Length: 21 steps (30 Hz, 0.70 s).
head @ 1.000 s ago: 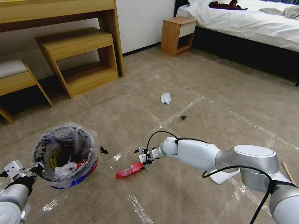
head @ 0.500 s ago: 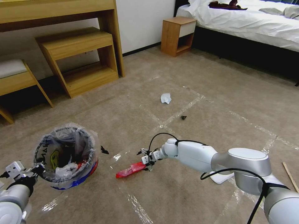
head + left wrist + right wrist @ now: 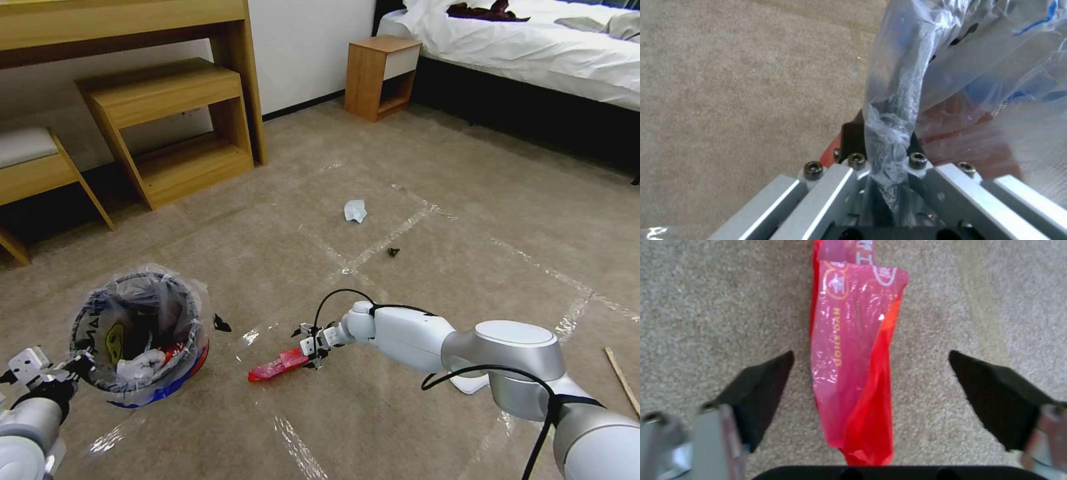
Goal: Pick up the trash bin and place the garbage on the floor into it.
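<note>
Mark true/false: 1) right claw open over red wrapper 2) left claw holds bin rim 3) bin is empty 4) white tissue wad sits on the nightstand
1) True: the right claw is open, a finger each side of the red wrapper on the carpet.
2) True: the left claw is shut on the trash bin rim and liner.
3) False: the bin holds white and red litter.
4) False: the white tissue wad lies on the carpet, short of the nightstand.
</note>
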### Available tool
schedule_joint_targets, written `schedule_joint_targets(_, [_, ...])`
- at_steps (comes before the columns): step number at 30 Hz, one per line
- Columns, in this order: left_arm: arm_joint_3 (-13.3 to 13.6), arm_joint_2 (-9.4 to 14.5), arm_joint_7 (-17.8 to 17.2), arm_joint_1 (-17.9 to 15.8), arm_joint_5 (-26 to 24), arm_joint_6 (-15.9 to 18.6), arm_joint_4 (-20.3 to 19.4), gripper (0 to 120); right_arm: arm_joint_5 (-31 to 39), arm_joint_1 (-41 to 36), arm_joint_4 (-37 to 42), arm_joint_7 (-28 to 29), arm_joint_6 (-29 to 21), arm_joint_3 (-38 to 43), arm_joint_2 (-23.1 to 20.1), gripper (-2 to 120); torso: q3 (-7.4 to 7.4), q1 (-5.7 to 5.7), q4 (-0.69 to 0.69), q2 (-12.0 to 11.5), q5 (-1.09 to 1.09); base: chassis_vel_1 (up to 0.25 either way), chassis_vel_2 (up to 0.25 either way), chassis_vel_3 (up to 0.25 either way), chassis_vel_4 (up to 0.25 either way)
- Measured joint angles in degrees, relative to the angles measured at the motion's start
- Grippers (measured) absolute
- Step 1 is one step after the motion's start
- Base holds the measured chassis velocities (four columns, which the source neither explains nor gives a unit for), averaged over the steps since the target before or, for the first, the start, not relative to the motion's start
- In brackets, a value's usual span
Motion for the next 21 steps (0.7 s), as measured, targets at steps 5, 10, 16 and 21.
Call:
schedule_joint_targets(5, [0.08, 0.0, 0.01, -0.12, 0.01, -0.16, 0.25, 1, -0.15, -0.46, -0.89, 0.05, 0.62, 0.23, 0.23, 66, 0.0, 0.0, 0.0, 0.0, 0.0, 0.0, 0.0, 0.0, 0.0])
schedule_joint_targets(10, [0.32, -0.15, 0.05, -0.31, 0.02, -0.19, 0.39, 1, -0.49, -0.99, -2.28, 0.08, 1.37, 0.58, 0.78, 51, 0.0, 0.0, 0.0, 0.0, 0.0, 0.0, 0.0, 0.0, 0.0])
schedule_joint_targets(16, [0.36, -0.25, 0.18, -0.27, 0.07, -0.31, 0.49, 1, -1.55, -1.93, -4.55, -0.05, 2.6, 1.29, 1.67, 33, 0.0, 0.0, 0.0, 0.0, 0.0, 0.0, 0.0, 0.0, 0.0])
schedule_joint_targets(21, [0.36, -0.28, 0.39, 0.0, 0.36, -0.55, 0.71, 1, -2.11, -2.42, -5.2, -0.04, 3.3, 2.03, 1.97, 32, 0.0, 0.0, 0.0, 0.0, 0.0, 0.0, 0.0, 0.0, 0.0])
